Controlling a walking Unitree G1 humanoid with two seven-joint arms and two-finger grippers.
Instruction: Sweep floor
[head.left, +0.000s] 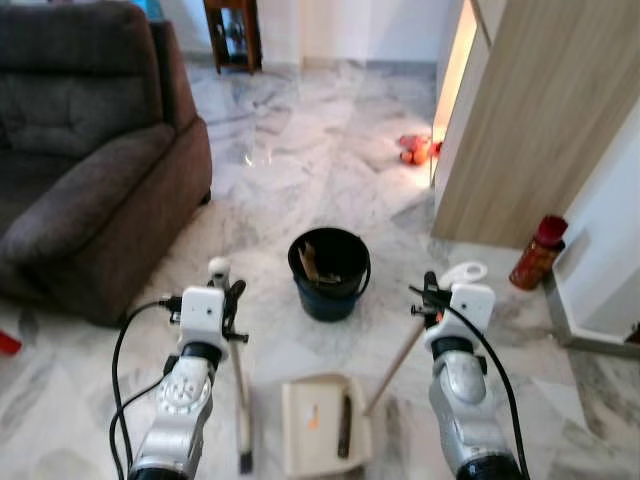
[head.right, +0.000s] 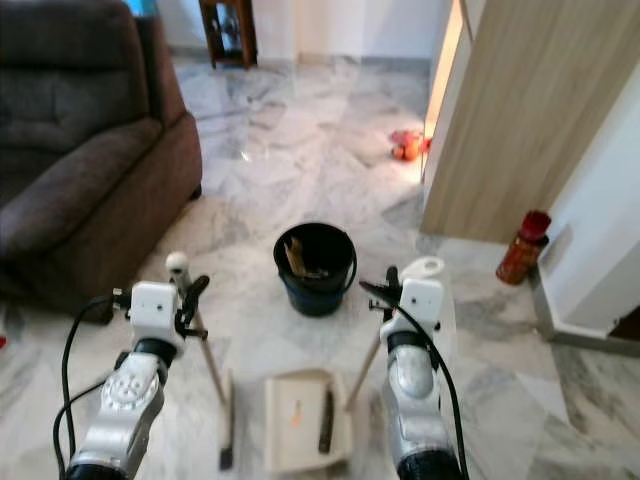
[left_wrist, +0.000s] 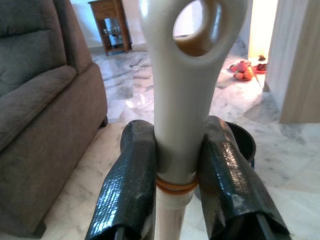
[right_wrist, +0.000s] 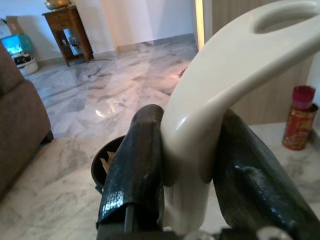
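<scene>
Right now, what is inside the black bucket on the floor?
The black bucket holds some brownish scraps, perhaps paper or leaves, leaning against its inner wall. The near rim covers the bottom, so whatever lies deeper cannot be seen.

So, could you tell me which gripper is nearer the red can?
Right. The right gripper sits just left of the red can; the left gripper is farther left, beyond the bucket.

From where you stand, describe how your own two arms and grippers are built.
Both arms are silver, smooth metal with a white boxy block at each wrist. The left gripper and right gripper each have two long black fingers with a glossy, textured covering. A black cable loops beside the left arm; another runs down the right.
</scene>
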